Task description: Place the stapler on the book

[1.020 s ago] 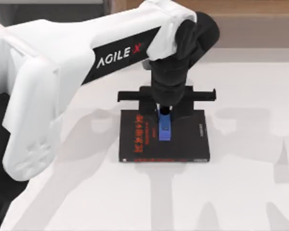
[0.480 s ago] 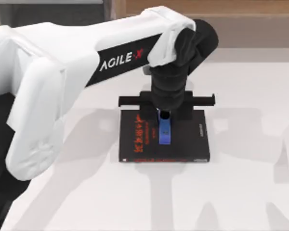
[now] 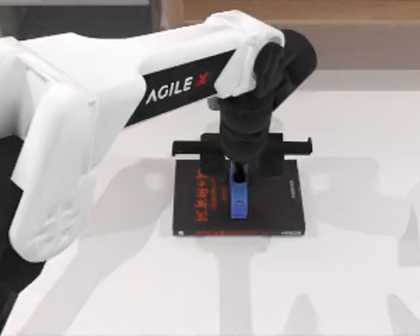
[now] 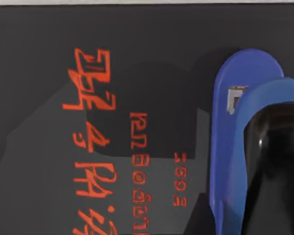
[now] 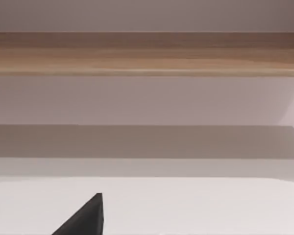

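Observation:
The black book (image 3: 280,203) with red lettering lies flat at the table's middle. The blue stapler (image 3: 238,199) sits over the cover's centre, long axis pointing toward the front edge. My left gripper (image 3: 238,171) hangs straight down over the book's far half and is shut on the stapler's far end. In the left wrist view the stapler (image 4: 235,147) lies just beside the red lettering on the book (image 4: 49,58), with a black finger (image 4: 277,171) against it. Whether the stapler touches the cover I cannot tell.
My left arm's white link (image 3: 126,91) crosses the table's left half above the surface. White tabletop (image 3: 364,280) surrounds the book. A black corner of my parked right gripper (image 5: 85,218) shows in the right wrist view, facing a wooden ledge (image 5: 147,54).
The left gripper has lowered with the stapler, which now shows slightly nearer the book's front edge. The book has not moved.

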Available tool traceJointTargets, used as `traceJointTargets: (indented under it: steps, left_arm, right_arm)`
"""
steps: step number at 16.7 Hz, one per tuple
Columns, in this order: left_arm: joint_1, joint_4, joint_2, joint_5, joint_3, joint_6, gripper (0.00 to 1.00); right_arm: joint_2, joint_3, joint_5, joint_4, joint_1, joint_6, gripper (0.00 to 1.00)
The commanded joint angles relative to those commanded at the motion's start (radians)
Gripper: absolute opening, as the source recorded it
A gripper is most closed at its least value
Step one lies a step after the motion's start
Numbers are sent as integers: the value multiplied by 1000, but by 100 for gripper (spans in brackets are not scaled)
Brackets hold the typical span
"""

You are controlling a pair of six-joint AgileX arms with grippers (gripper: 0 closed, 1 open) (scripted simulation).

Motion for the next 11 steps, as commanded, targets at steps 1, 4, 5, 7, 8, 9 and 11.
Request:
traceJointTargets:
  steps: [1, 4, 5, 7, 8, 9, 11]
  left_arm:
    - [0, 0, 0, 0, 0, 0, 68]
    - [0, 0, 0, 0, 0, 0, 90]
    - [0, 0, 0, 0, 0, 0, 98]
    - [0, 0, 0, 0, 0, 0, 100]
    - [0, 0, 0, 0, 0, 0, 100]
    - [0, 0, 0, 0, 0, 0, 100]
    - [0, 0, 0, 0, 0, 0, 100]
  right_arm:
    - [0, 0, 0, 0, 0, 0, 100]
    - [0, 0, 0, 0, 0, 0, 100]
    - [0, 0, 0, 0, 0, 0, 100]
    - [0, 0, 0, 0, 0, 0, 100]
    - [0, 0, 0, 0, 0, 0, 100]
    - [0, 0, 0, 0, 0, 0, 100]
    - [0, 0, 0, 0, 0, 0, 100]
